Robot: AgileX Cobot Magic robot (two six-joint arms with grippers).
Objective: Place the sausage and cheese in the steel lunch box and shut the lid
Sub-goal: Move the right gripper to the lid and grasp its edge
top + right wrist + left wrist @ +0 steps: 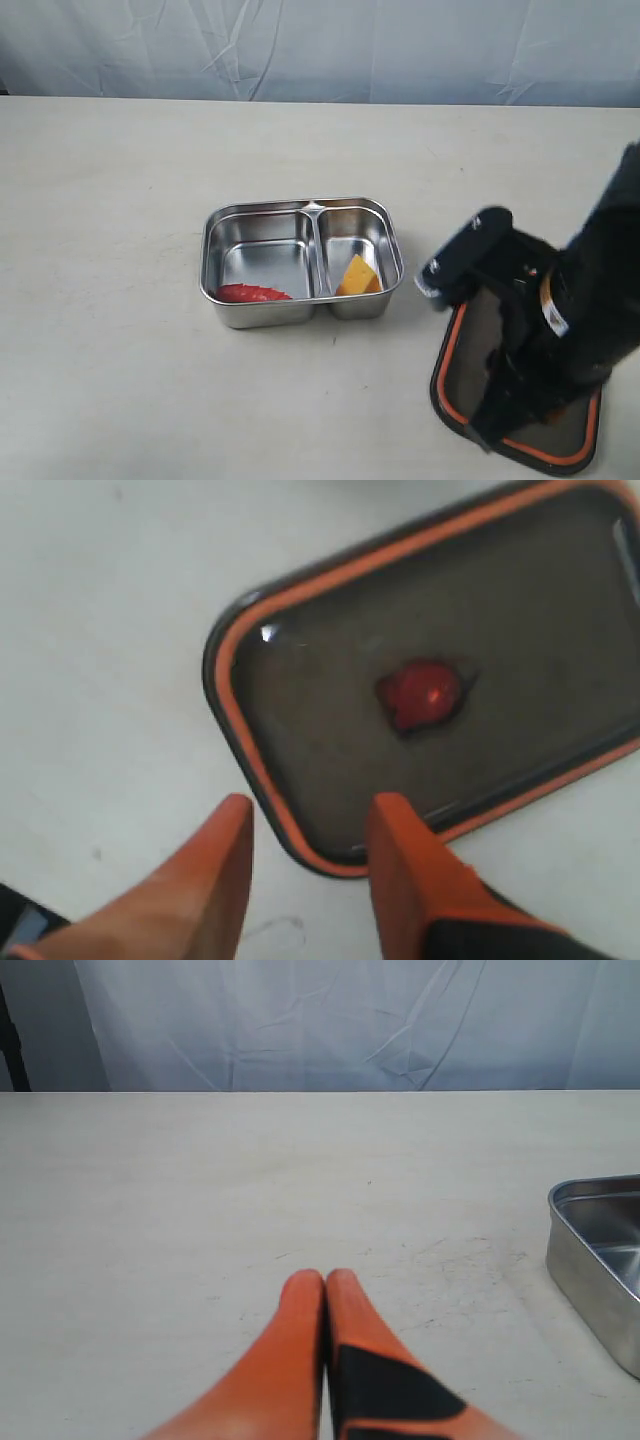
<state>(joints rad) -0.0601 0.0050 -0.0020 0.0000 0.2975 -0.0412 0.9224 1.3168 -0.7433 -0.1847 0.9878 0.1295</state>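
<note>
Right hand [315, 805] open over lid [450, 600] rim, 4 o'clock of steel lunch box [260, 312]; left hand [325, 1282] closed, empty; sausage [252, 293], cheese [358, 277] in; closing left

The steel lunch box [265, 313] is polished metal, mirror-bright across its 2 compartments. The sausage [252, 293] is glossy red; the cheese [358, 277] is smooth, duller yellow-orange. The lid [520, 620] looks like dark smoky see-through plastic, its orange seal [243, 720] rubbery. The table [110, 220] is pale, matt and faintly scuffed. Wrinkled cloth [300, 45] hangs beyond its far edge.
</note>
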